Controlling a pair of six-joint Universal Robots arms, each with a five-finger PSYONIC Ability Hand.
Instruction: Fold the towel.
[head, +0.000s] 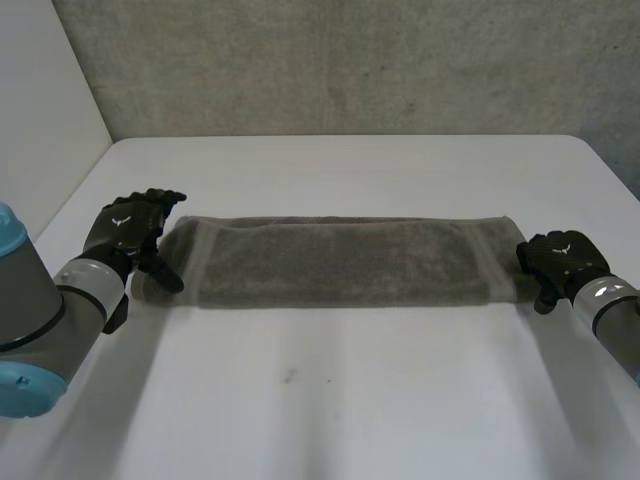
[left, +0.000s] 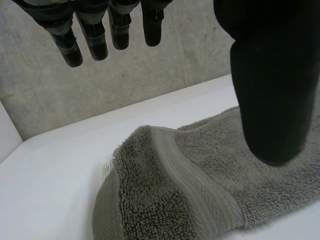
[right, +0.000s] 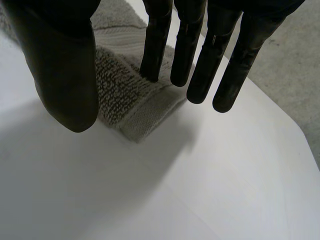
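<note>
- Nearest is seen the left arm; the left robot hand is held open, fingers straight, at the left end of the towel.
- Folded into a long strip, the towel is laid across the middle of the tabletop.
- At its right end the right robot hand is held partly open, probably so that this end can be taken.

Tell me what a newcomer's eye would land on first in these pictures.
A long grey towel lies as a narrow strip across the middle of the white table. A black hand waits at each short end, the left hand at one and the right hand at the other, the left with fingers straight and open, the right with fingers partly curled.
</note>
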